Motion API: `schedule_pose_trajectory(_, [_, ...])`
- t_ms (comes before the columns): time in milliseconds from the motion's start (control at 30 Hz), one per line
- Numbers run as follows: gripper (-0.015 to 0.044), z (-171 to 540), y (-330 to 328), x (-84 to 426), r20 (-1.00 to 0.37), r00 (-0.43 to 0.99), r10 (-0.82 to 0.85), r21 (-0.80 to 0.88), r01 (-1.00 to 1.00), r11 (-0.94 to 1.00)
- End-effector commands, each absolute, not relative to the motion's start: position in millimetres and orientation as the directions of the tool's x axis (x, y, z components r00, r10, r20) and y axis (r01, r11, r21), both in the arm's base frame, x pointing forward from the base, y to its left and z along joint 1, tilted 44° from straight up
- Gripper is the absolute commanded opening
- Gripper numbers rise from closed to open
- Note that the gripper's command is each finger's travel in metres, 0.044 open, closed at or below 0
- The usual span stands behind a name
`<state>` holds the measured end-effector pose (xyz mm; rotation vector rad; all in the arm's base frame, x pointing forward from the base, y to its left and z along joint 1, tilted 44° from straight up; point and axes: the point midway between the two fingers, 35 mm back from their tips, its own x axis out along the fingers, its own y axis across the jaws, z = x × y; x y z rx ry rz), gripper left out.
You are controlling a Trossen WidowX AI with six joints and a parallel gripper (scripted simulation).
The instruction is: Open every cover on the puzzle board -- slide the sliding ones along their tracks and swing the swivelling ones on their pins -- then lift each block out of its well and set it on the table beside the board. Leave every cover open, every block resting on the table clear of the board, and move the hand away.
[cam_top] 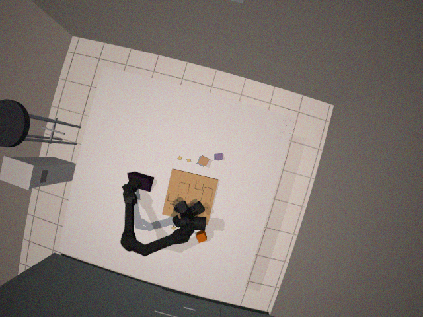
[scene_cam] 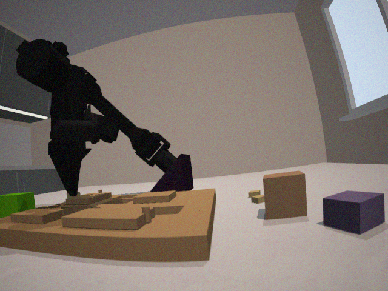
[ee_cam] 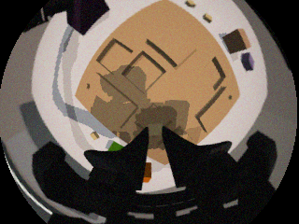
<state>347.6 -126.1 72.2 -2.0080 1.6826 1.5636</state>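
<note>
The tan puzzle board [cam_top: 193,174] [scene_cam: 194,219] [ee_cam: 163,19] lies flat. Raised covers show on it, one wide cover [scene_cam: 102,215] beside an upright peg [scene_cam: 146,214], others farther back [scene_cam: 154,196] and at the left [scene_cam: 37,215]. My gripper [scene_cam: 73,193] [ee_cam: 155,129] points down over the board, shut on a small pale yellow block [scene_cam: 74,198]. The fingers hide part of it, and its clearance above the board is hard to tell. Two small yellow blocks lie on the table, one [cam_top: 179,158] [ee_cam: 190,3] beside the other [cam_top: 188,160] [ee_cam: 207,18]; a third [cam_top: 173,227] [ee_cam: 94,135] lies across the board.
A large tan block [cam_top: 203,160] [scene_cam: 284,196] [ee_cam: 234,42] and a purple block [cam_top: 218,156] [scene_cam: 341,213] [ee_cam: 247,62] stand off one board edge. Near the opposite edge are an orange block [cam_top: 201,236] [ee_cam: 147,173] and a green block [scene_cam: 15,204] [ee_cam: 115,147].
</note>
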Motion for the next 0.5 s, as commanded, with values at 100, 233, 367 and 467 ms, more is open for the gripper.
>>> schedule_pose_trajectory(100, [0.0080, 80.7, -118.9, 350.0, -0.725, -0.128, -0.677, 0.499, -0.775, -0.388])
schedule_pose_trajectory(233, [0.0080, 84.4, -115.2, 350.3, -0.725, -0.128, -0.677, 0.499, -0.775, -0.388])
schedule_pose_trajectory(367, [0.0080, 87.8, -111.9, 351.1, -0.725, -0.128, -0.677, 0.499, -0.774, -0.388])
schedule_pose_trajectory(467, [0.0080, 93.2, -106.7, 352.5, -0.726, -0.128, -0.676, 0.499, -0.774, -0.389])
